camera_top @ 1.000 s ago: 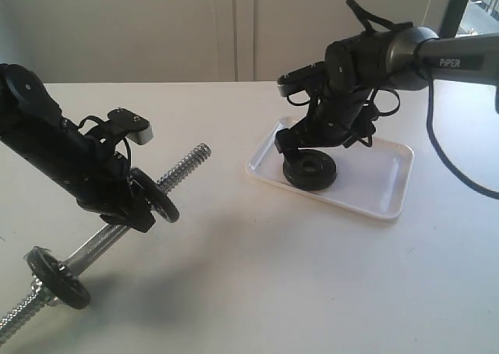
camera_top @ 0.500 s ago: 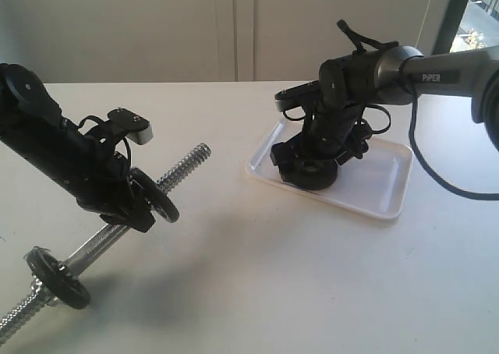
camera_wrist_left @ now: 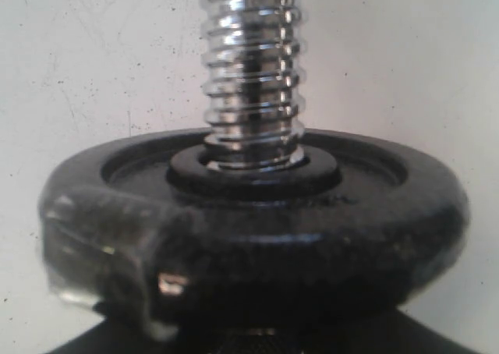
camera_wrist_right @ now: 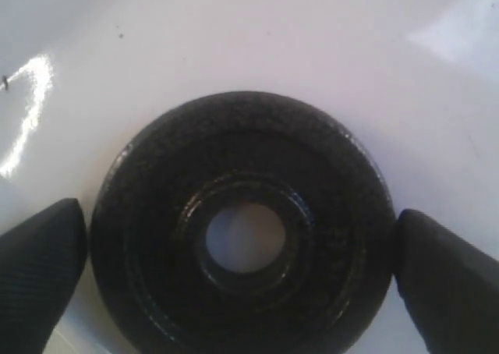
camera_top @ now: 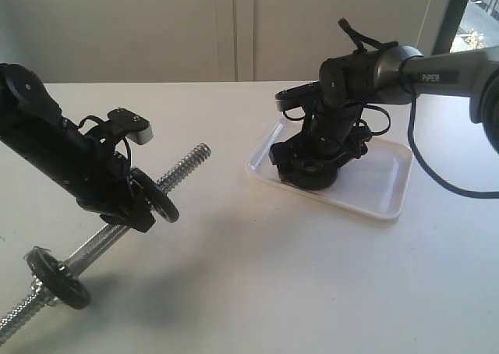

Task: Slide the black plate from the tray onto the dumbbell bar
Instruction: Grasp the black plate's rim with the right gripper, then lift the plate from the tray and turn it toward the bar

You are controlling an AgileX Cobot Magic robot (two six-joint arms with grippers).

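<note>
Right gripper (camera_wrist_right: 240, 241), jaws wide, astride black plate (camera_wrist_right: 242, 155) on tray (camera_wrist_right: 234, 42)

There is one white tray (camera_top: 374, 186), one chrome bar (camera_top: 183, 171) and one table (camera_top: 273, 276). There are three black discs: one plate (camera_wrist_right: 156, 237) in the tray and two on the bar, one (camera_top: 160, 202) towards its middle and one (camera_top: 61, 280) near its lower end. There are two arms, left (camera_top: 47, 143) and right (camera_top: 366, 65).
</note>
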